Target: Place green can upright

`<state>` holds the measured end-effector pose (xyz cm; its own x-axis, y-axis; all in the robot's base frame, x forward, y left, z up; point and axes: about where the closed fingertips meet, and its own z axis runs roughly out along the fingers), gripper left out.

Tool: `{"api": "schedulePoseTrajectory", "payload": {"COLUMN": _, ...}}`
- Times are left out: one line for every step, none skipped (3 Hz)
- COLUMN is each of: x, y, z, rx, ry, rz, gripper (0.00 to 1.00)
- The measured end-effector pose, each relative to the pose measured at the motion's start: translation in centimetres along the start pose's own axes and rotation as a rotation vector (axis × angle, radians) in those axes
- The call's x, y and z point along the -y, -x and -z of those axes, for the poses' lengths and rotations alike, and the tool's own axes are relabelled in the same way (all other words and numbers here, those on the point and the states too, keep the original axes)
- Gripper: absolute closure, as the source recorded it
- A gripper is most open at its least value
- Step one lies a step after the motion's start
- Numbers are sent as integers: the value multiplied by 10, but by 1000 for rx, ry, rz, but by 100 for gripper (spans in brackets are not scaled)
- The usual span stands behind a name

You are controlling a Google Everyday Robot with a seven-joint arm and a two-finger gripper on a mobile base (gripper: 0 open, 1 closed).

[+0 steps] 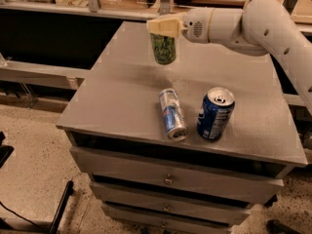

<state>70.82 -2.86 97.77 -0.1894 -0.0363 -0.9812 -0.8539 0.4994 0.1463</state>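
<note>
Two cans share the grey worktop [117,96]. A blue can [215,115] stands upright near the front edge, its silver top showing. Just left of the blue can, not touching it, a slim silver-blue can [172,115] lies on its side, one end toward the front edge. Well behind and to the left of the blue can, the green can [163,50] hangs upright, its top pinched by the cream-coloured tool [163,32] of the white arm [263,23], which reaches in from behind and to the right of the blue can. The green can's base does not touch the worktop. Drawers [168,179] sit below the blue can.
</note>
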Motion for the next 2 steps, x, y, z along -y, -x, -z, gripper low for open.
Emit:
{"api": "schedulePoseTrajectory", "payload": {"x": 3, "y": -14, "z": 9, "rx": 55, "ry": 4, "rz": -66, "gripper": 84}}
{"api": "schedulePoseTrajectory", "payload": {"x": 5, "y": -25, "z": 17, "rx": 98, "ry": -4, "rz": -113, "gripper": 61}}
